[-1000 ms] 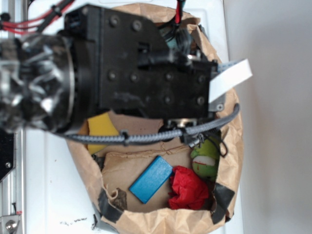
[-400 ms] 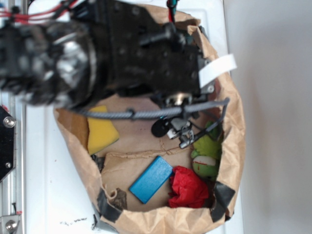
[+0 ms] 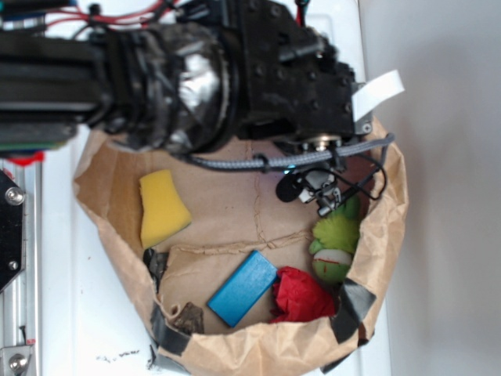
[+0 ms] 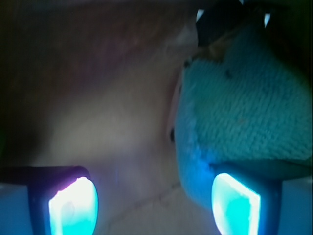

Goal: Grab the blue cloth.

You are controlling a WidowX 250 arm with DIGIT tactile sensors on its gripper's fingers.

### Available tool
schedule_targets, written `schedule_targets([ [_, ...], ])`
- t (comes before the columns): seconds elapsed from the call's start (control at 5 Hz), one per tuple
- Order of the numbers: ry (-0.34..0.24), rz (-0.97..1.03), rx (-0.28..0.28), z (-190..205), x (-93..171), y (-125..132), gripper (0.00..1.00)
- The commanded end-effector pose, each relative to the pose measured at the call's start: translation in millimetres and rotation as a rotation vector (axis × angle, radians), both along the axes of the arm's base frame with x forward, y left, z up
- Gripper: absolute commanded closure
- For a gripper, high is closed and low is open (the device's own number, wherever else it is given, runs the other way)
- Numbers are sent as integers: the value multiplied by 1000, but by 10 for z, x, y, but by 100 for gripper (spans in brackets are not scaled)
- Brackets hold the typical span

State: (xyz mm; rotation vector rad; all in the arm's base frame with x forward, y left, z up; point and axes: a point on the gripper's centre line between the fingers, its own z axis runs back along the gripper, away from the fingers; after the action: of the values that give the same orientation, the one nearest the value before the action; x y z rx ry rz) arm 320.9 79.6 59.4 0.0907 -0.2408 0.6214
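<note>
Wrist view shows the gripper [image 4: 154, 205] spread wide, the blue cloth [image 4: 244, 112] just above one fingertip [image 4: 234, 203] — close, but nothing grasped yet.

Overhead exterior view; close wrist view downward.

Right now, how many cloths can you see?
2. The blue cloth fills the right of the wrist view, over the right finger. The red cloth lies in the bag beside the blue block. The arm may hide more.
</note>
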Motion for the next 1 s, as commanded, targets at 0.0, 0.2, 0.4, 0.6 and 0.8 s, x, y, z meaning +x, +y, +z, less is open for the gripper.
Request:
schedule_targets([
  [0.0, -106, 74, 81, 153, 175, 156, 0],
  [0.2, -123, 87, 108, 138, 174, 149, 0],
  [0.4, -124, 109, 138, 135, 152, 128, 0],
  [0.6, -103, 124, 142, 129, 85, 87, 0],
  [0.8, -86, 107, 117, 166, -6, 22, 0],
])
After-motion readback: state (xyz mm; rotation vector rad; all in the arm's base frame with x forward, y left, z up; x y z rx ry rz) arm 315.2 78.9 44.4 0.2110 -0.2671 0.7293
